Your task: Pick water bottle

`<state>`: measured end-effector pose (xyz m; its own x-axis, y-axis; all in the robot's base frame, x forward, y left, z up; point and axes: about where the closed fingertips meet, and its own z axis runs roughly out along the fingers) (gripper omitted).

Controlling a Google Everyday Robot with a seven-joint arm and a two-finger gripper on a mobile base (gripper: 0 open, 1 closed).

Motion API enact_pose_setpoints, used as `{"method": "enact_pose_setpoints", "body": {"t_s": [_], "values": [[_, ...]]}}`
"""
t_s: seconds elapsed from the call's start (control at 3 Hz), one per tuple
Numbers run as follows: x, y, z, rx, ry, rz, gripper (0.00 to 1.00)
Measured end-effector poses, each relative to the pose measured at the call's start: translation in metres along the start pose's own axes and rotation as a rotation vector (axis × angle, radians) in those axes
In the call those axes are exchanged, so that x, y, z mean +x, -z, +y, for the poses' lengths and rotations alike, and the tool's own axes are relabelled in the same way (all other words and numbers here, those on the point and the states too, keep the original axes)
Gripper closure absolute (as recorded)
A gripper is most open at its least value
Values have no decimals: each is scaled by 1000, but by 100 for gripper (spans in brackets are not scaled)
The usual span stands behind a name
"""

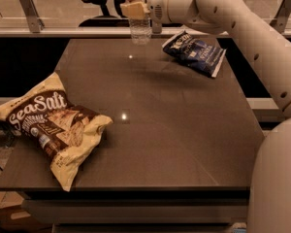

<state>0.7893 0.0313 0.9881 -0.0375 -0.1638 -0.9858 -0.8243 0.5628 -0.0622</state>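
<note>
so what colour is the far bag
Far bag: dark blue, white print, camera view; gripper grips water bottle left of it.

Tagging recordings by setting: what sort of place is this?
Probably an office: an office chair beyond a table holding a SeaSalt chip bag. The gripper grips the water bottle at its far edge.

One camera looks from high up beside the robot's arm (252, 38), down and across the table (174, 130). The gripper (135, 8) sits far off at the top edge, clamped round the water bottle (139, 30); the table spreads nearer than it.
</note>
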Motion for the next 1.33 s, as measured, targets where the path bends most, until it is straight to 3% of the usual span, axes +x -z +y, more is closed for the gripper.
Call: {"method": "enact_pose_setpoints", "body": {"t_s": [0.67, 1.33], "values": [[-37, 21, 17, -31, 68, -24, 100], [-75, 51, 32, -28, 149, -66, 100]]}}
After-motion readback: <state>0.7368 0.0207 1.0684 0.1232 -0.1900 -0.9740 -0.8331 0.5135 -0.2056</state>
